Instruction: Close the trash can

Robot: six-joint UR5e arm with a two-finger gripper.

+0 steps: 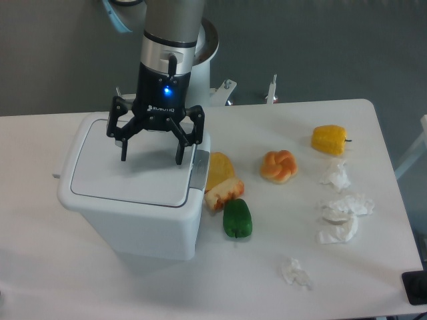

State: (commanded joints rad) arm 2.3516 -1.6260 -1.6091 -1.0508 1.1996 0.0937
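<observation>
The trash can (pixel 133 213) is a large white bin at the left of the table. Its flat lid (pixel 127 175) lies down flush on the rim, with the grey latch tab (pixel 199 170) at its right edge. My gripper (pixel 151 160) hangs just above the rear part of the lid, pointing down. It is open, its black fingers spread wide with nothing between them. I cannot tell whether the fingertips touch the lid.
Right of the bin lie a yellow and red food piece (pixel 221 183), a green pepper (pixel 237 219), a knotted bun (pixel 279 165) and a yellow pepper (pixel 329 139). Several crumpled white tissues (pixel 343 215) lie along the right side.
</observation>
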